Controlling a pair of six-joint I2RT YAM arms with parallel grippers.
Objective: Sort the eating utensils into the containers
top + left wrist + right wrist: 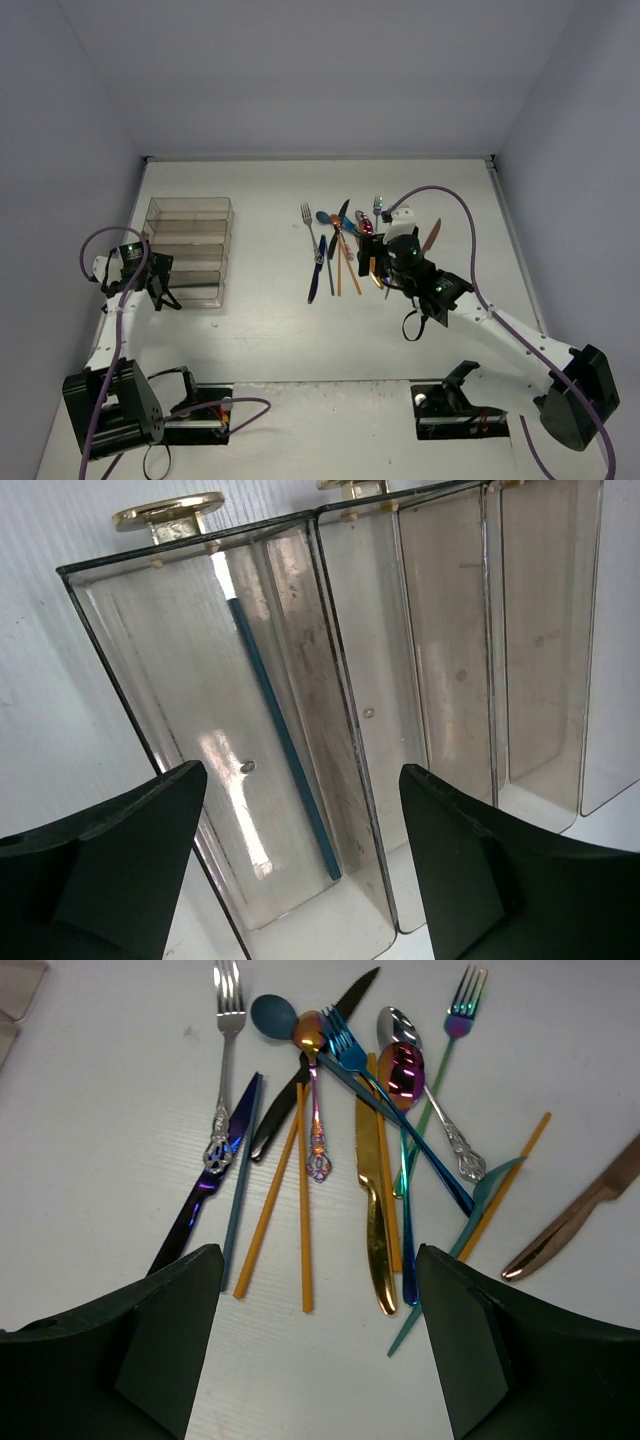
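Blue chopstick (283,740) in tray (343,715) just beyond left pincer (302,772)

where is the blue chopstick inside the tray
In the left wrist view, the blue chopstick lies alone in the leftmost compartment of the tray, nearer its right wall.

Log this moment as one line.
left gripper open by tray | blue chopstick in end compartment | right gripper open above utensil pile
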